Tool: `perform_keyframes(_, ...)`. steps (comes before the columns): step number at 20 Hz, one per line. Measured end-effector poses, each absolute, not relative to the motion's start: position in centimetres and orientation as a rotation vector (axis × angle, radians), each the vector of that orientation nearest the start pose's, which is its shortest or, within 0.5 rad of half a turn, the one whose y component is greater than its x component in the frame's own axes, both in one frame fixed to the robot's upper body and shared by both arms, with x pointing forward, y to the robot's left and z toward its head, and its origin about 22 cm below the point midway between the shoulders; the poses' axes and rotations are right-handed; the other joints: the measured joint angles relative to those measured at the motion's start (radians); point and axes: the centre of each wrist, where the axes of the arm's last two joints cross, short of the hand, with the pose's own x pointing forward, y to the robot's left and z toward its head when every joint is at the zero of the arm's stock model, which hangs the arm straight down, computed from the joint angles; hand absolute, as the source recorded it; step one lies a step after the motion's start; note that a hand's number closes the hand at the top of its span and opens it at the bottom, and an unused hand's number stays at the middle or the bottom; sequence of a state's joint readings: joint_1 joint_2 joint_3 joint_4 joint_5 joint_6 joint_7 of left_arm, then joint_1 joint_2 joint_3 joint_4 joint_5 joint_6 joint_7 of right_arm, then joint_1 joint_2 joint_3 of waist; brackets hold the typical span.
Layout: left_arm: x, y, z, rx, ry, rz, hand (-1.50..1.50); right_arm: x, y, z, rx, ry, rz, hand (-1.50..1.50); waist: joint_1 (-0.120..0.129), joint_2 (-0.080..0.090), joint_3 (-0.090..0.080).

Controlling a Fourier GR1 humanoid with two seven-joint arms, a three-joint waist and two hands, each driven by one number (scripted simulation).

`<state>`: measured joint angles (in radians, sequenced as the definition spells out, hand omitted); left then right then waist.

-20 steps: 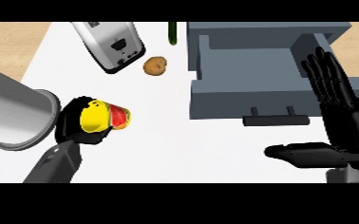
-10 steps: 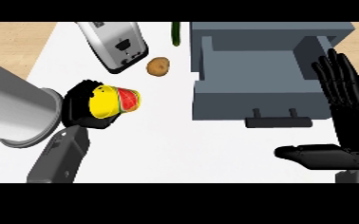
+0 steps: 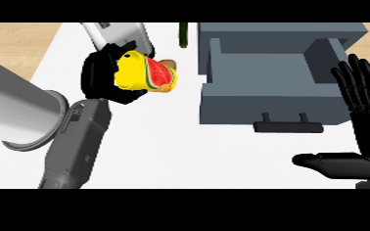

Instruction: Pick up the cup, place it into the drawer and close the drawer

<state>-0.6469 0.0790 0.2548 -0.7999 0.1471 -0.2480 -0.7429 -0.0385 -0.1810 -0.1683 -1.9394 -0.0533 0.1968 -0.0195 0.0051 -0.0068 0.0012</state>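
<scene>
My left hand (image 3: 103, 77) is curled round a yellow cup (image 3: 147, 73) with a red watermelon print, held above the white counter at the upper left. The cup is tipped so its base points right, toward the grey drawer (image 3: 278, 100). That drawer stands pulled out, open at the top, with a dark handle (image 3: 288, 126) on its front. The cup is left of the drawer's front corner and outside it. My right hand (image 3: 354, 93) shows at the right edge with fingers straight and pointing up, thumb low, holding nothing.
A silver toaster (image 3: 119, 33) lies behind my left hand. A brown potato (image 3: 171, 64) peeks out behind the cup. A thin dark green object (image 3: 184, 34) stands near the drawer's far left corner. A large grey metal pot (image 3: 25, 112) sits at the left edge.
My left hand has carried the cup up and to the right, closer to the drawer, now covering most of the potato. The right hand has shifted slightly right.
</scene>
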Motion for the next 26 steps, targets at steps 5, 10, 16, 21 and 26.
perform_keyframes(5,39.7,18.2,6.1,-0.375,-2.162,-0.013,1.5,22.9,-28.7,11.0,-0.092,-1.991,0.229,-1.5,-0.001,0.001,0.0)
perform_keyframes(10,40.6,14.1,11.1,-0.369,-2.156,-0.084,1.5,23.5,-29.1,11.1,-0.079,-1.995,0.225,-1.5,-0.01,0.004,-0.001)
perform_keyframes(16,41.5,9.9,15.2,-0.325,-2.132,-0.138,1.5,23.9,-29.2,11.0,-0.082,-2.003,0.224,-1.5,-0.018,0.007,-0.001)
perform_keyframes(21,42.5,7.1,16.4,-0.309,-2.075,-0.147,1.5,23.3,-29.2,11.1,-0.068,-2.009,0.23,-1.5,-0.031,0.01,-0.001)
perform_keyframes(26,42.8,4.8,16.4,-0.292,-2.01,-0.147,1.5,23.4,-29.3,11.2,-0.064,-2.005,0.246,-1.5,-0.041,0.012,-0.001)
